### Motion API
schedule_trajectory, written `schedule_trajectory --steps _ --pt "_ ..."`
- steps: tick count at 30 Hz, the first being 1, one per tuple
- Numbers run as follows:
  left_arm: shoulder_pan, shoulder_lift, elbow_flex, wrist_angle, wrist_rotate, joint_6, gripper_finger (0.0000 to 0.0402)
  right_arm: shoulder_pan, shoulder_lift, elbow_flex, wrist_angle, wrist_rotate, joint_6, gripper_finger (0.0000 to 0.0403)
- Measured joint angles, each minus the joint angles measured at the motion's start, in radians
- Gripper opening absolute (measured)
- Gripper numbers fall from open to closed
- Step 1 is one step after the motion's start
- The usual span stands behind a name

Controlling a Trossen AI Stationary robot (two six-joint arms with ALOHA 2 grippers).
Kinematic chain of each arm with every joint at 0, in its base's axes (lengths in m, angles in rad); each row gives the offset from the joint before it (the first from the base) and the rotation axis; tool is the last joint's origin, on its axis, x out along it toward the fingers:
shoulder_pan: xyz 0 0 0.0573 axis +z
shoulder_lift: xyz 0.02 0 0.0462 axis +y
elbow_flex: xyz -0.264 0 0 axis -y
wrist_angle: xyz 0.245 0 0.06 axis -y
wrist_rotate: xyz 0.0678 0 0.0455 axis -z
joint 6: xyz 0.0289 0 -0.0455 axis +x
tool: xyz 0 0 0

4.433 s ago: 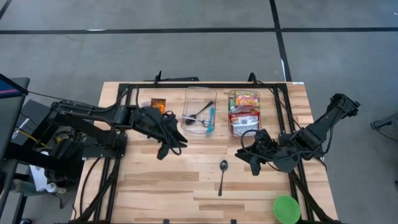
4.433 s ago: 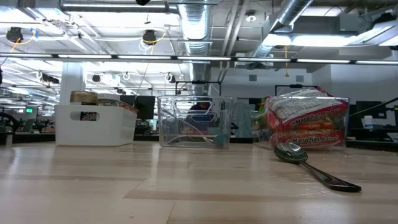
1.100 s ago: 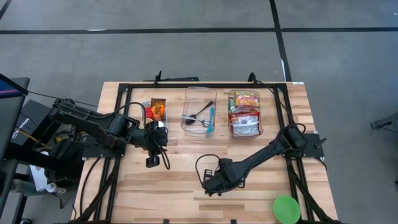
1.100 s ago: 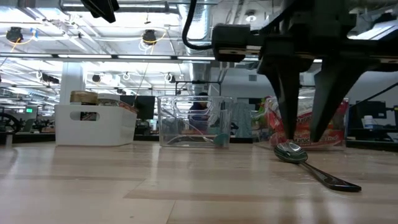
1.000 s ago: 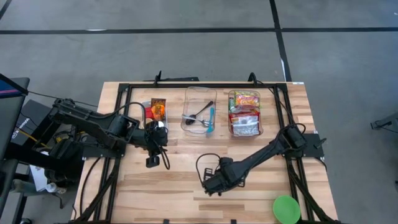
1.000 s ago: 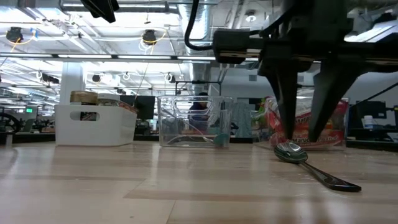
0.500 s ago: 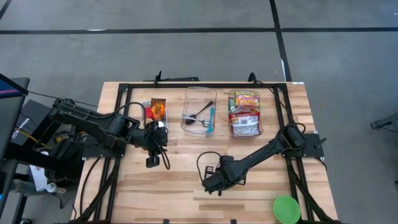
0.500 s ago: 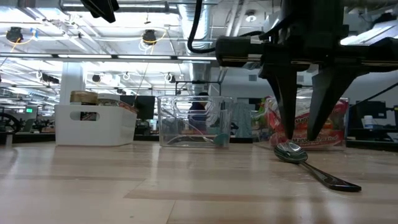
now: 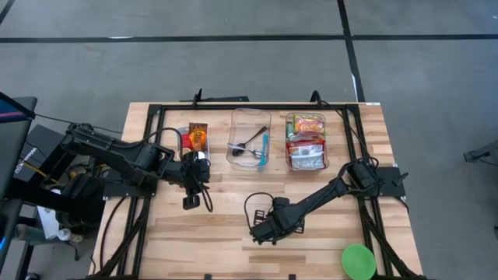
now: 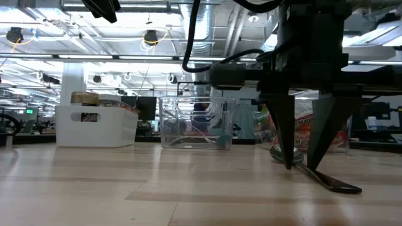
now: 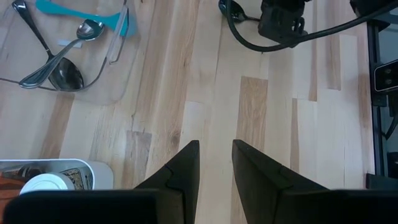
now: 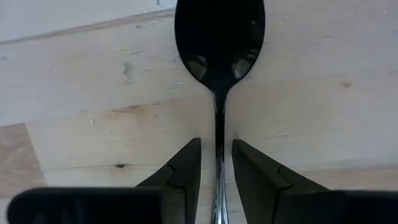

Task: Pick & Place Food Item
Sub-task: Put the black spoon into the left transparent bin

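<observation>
The left gripper (image 11: 216,163) hangs over bare planks of the wooden table (image 11: 273,124), its two dark fingers (image 11: 186,163) standing slightly apart with a narrow strip of wood showing between them. A clear container (image 11: 118,74) lies off to one side of the gripper, holding two metal spoons (image 11: 53,65) and a blue utensil (image 11: 81,9). A white bin (image 11: 93,174) sits just beside that container. Beyond the fingers, well apart from them, the right gripper (image 11: 280,22) shows with a black cable (image 11: 323,31) looping from it.

Two black jointed arms, looping black cables (matte, seemingly), wedge-shaped pincer fingers (image 12: 186,168).
</observation>
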Motion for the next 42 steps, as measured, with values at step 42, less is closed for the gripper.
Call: schedule_trajectory --steps 42 --pt "0.0 0.0 0.0 0.0 0.002 0.0 0.009 0.005 0.003 -0.002 -0.018 0.004 -0.019 0.0002"
